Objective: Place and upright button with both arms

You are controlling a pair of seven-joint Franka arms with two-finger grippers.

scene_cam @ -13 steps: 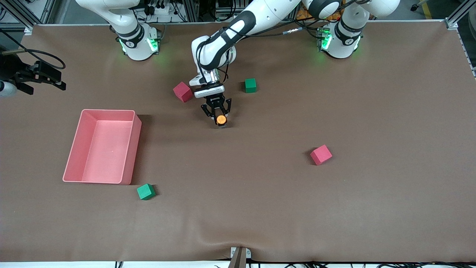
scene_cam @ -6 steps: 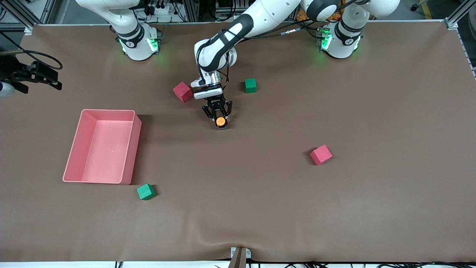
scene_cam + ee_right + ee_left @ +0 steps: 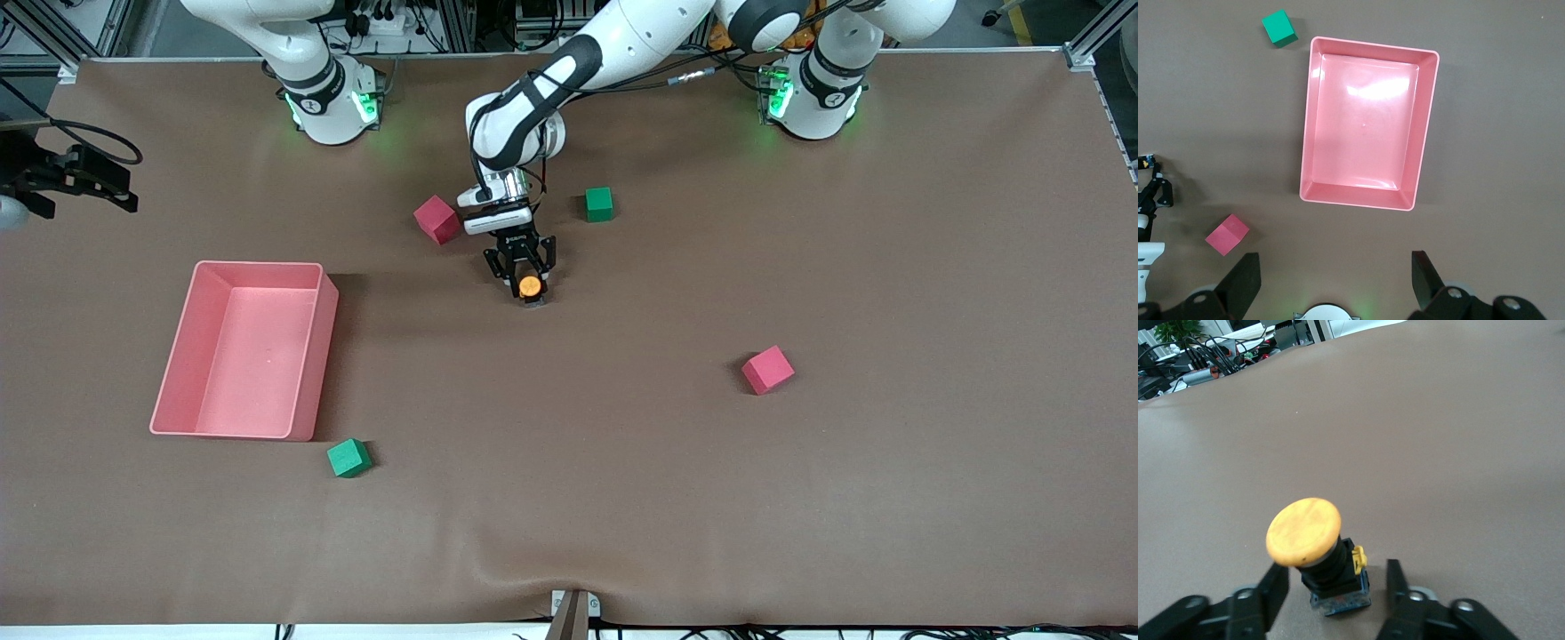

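Here, front view: left claw (image 3: pixel 530 286) low over the middle of the bench (image 3: pixel 622 498), reaching in from the left arm's base. Button (image 3: pixel 530 286) between its fingers, orange cap turned up toward the camera, black body just below it on the brown surface. Claw's fingers spread to either side of the button. Pink cube (image 3: pixel 436 219) and green cube (image 3: pixel 599 204) flanking the left wrist, both farther from the camera than the button. A 2nd pink cube (image 3: pixel 767 370) nearer the camera, toward the left arm's end. Pink tray (image 3: pixel 307 418) toward the right arm's end, with a 2nd green cube (image 3: pixel 348 458) just beside its near corner. Right claw (image 3: pixel 84 178) raised at the right arm's edge of the bench, waiting; fingers spread.

Left wrist view: button (image 3: pixel 1318 550) standing upright on the bench (image 3: pixel 1438 440), cap on top, a small yellow tab on the body. 2 black fingers (image 3: pixel 1275 587) flanking it with a gap on each side, touching nothing.

Right wrist view: tray (image 3: pixel 1313 127) seen from above, nothing in it. 1 green cube (image 3: pixel 1279 28) and 1 pink cube (image 3: pixel 1227 235) near it on the bench (image 3: pixel 1498 100). Right claw (image 3: pixel 1335 280) with its 2 black fingers (image 3: pixel 1245 280) wide apart, holding nothing.
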